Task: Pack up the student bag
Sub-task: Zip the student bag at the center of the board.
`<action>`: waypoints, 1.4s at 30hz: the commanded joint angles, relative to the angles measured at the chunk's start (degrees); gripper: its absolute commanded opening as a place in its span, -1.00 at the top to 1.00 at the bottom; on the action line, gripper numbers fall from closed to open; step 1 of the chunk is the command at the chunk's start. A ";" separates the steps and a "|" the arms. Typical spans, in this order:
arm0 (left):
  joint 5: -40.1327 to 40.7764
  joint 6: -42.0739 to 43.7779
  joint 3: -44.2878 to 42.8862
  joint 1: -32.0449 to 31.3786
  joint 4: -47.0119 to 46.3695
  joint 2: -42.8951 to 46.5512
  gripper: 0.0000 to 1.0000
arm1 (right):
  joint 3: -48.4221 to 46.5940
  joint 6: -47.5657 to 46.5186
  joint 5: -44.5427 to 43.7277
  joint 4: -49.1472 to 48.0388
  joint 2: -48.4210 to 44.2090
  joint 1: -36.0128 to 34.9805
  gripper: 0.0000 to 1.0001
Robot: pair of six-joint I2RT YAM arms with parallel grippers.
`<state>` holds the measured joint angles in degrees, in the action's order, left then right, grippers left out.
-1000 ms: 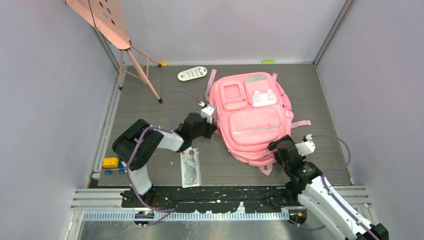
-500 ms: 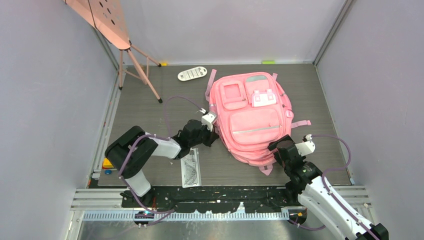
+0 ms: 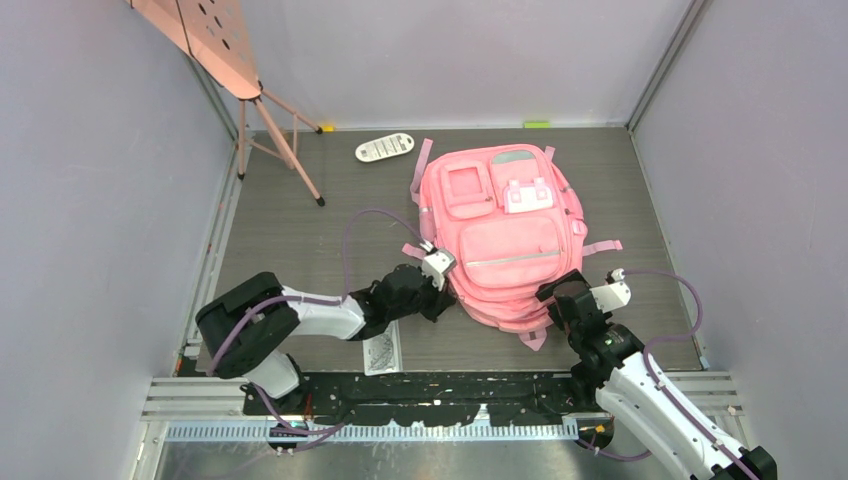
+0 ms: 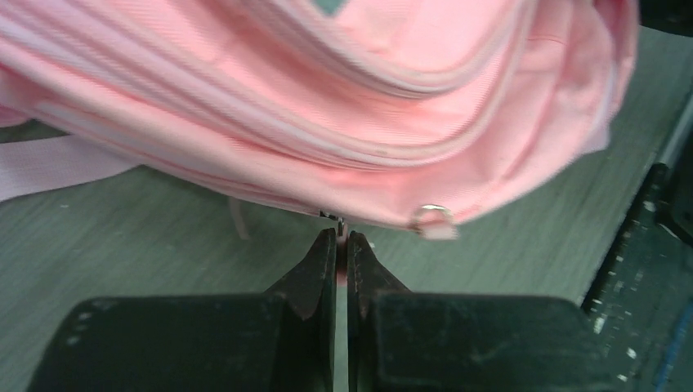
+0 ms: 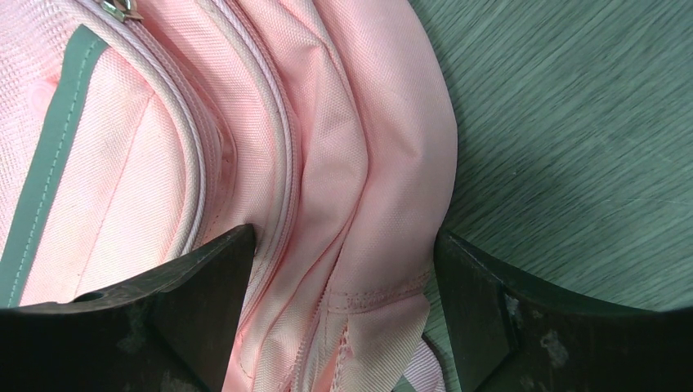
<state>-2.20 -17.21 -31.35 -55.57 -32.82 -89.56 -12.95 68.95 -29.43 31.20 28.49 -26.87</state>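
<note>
- The student bag [image 3: 505,235], a pink backpack, lies flat with its front pockets up on the grey wood-grain table [image 3: 300,240], beyond both sets of jaws.
- The left gripper [image 4: 342,241] lies low on the table with its jaws pressed together, their tips right at the bag's lower side seam.
- A small dark metal piece sits at those tips. It may be a zip pull, but the blur hides whether it is pinched.
- Just right of the tips, a silver zip ring [image 4: 431,216] hangs from the seam, and a pale pink strap [image 4: 49,167] lies on the table to their left.
- The right gripper [image 5: 343,245] has its jaws wide apart, one on each side of the bag's near corner.
- Between them run piped zip seams and a stitched fold, and the fabric reaches both inner faces.
- A grey-green trim band [image 5: 49,155] lies beyond the left-hand jaw, with bare table beyond the right-hand one.
- A printed sheet [image 3: 380,350] lies partly under the left arm, behind its jaws.
</note>
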 commanded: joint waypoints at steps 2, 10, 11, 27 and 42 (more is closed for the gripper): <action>0.63 -3.65 -0.89 -6.83 -0.19 4.34 1.00 | -0.07 0.88 -1.33 -3.60 -0.04 -0.02 -0.69; 5.57 -7.33 -4.49 -14.81 0.21 3.43 1.00 | 0.16 0.75 -1.09 -4.47 -0.01 -0.02 -0.69; 6.33 -8.04 -5.36 -15.51 0.17 2.79 1.00 | 0.19 0.75 -1.03 -4.57 0.10 -0.02 -0.70; 11.22 -16.07 -21.27 -20.97 -3.82 -13.45 1.00 | 0.48 -1.56 -1.55 -5.59 0.01 -0.02 -0.68; 21.65 -17.63 -19.55 -20.06 28.09 5.05 -0.55 | -7.62 -8.55 1.08 7.12 -4.84 -0.02 -0.83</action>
<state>14.66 -33.52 -50.30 -76.14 -18.02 -91.74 -15.38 63.35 -29.78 34.72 24.71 -26.87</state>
